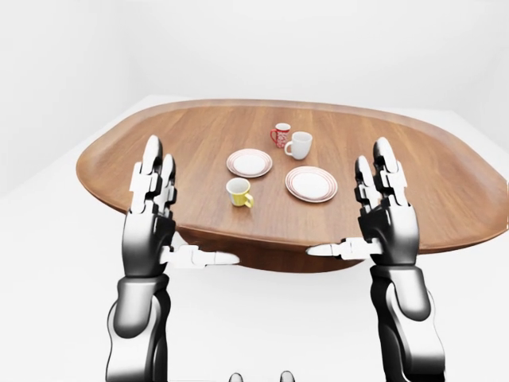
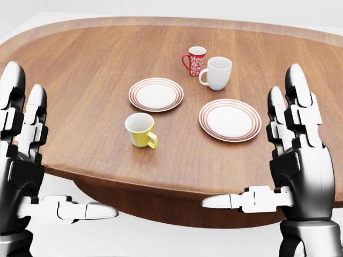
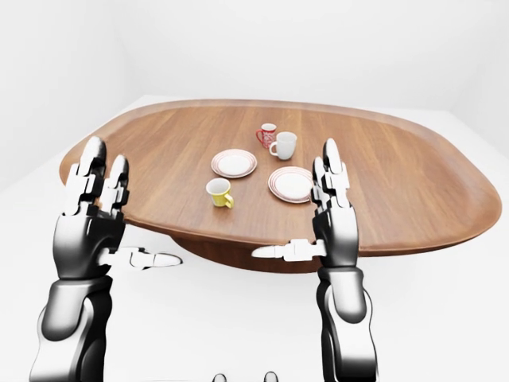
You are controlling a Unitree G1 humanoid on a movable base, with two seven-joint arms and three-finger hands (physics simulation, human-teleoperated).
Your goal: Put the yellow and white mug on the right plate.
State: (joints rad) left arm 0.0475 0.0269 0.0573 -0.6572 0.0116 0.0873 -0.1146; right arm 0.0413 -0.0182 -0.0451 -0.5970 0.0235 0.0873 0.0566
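Left hand (image 2: pixel 24 160): raised at the left edge of the head view, palm turned inward, fingers (image 2: pixel 13 93) pointing up and spread, thumb extended sideways toward the view's centre. It holds nothing and touches nothing. In the left-eye view the forearm rises near vertical from the bottom of the picture.

Table (image 2: pixel 86 59): oval, wooden, top level. Both hands stand off its near edge, the fingers reaching above it in the head view.

Left plate (image 2: pixel 156 94): white with red rim bands, flat on the table, bare.

Yellow and white mug (image 2: pixel 141 130): upright on the table, just below the left plate in the head view and apart from it. Yellow outside, white inside, handle turned toward the lower right. It is well apart from both hands.

Red mug (image 2: pixel 194 60): upright, white patterned, near the top of the view, just beside the white mug (image 2: pixel 218 73), which is also upright with its handle to the left.

Right plate (image 2: pixel 230 119): same pattern as the left, flat, bare, below the white mug and to the right of the yellow and white mug.

Right hand (image 2: pixel 297 166): raised at the right of the head view, mirroring the left; fingers upright and spread, thumb extended toward the centre. Empty, no contact with table or crockery.
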